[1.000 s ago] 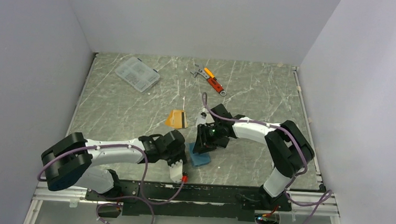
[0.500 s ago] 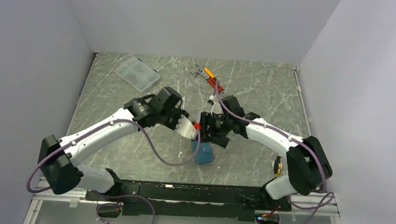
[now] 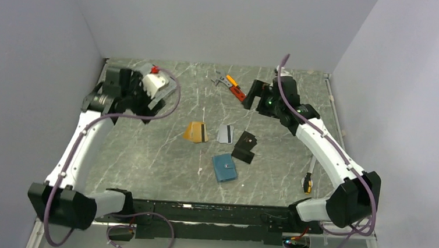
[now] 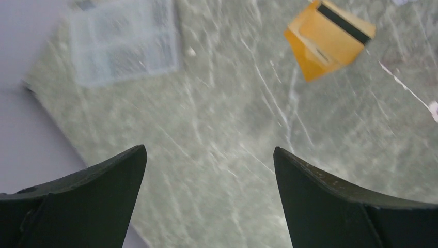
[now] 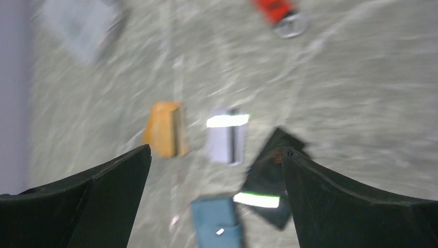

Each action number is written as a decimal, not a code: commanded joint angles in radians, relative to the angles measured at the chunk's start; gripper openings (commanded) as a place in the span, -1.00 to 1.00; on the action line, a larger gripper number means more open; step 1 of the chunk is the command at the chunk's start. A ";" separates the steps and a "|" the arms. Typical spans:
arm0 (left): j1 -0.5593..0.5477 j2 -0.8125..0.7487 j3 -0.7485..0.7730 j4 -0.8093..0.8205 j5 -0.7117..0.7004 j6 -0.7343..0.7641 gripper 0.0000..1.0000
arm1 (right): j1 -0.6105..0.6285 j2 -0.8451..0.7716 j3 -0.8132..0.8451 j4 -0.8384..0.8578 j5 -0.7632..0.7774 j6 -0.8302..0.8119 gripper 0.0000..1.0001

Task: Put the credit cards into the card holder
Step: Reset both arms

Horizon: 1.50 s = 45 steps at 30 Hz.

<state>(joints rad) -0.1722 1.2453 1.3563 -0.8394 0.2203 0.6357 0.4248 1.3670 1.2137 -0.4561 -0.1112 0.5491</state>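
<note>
The card holder (image 3: 224, 167), teal-blue and folded shut, lies flat near the front middle of the table. Behind it lie the credit cards: orange-gold ones (image 3: 196, 132) with a dark stripe, a silver-grey one (image 3: 224, 133) and black ones (image 3: 245, 147). My left gripper (image 3: 156, 96) hangs high at the far left, open and empty. In the left wrist view its gripper (image 4: 209, 150) frames bare table, with the orange-gold cards (image 4: 330, 39) ahead. My right gripper (image 3: 254, 94) is raised at the far middle, open and empty. Its blurred wrist view shows the gripper (image 5: 215, 149) above the holder (image 5: 217, 222), silver card (image 5: 225, 135) and black cards (image 5: 271, 191).
An orange-and-red wrench (image 3: 237, 89) lies at the far middle. A clear plastic compartment box (image 4: 124, 41) sits at the far left corner, under my left gripper. A small yellow-and-black tool (image 3: 307, 183) lies near the right front. Grey walls close in three sides.
Both arms have swung up and back from the card holder toward the far corners. Both grippers have opened wide. The holder now lies uncovered and shut.
</note>
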 commanded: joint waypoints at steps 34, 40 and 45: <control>0.248 -0.125 -1.134 1.623 0.266 -0.328 0.99 | -0.227 0.001 -0.853 1.227 0.916 -0.379 0.99; 0.250 -0.047 -1.147 1.757 0.281 -0.356 0.99 | -0.225 -0.060 -0.895 1.220 0.853 -0.333 0.99; 0.265 0.015 -1.093 1.728 0.254 -0.398 0.99 | -0.227 -0.091 -0.949 1.292 0.891 -0.343 0.99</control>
<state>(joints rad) 0.0772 1.2366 0.2146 0.8371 0.4732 0.2821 0.2016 1.3117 0.3061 0.7254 0.7765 0.2100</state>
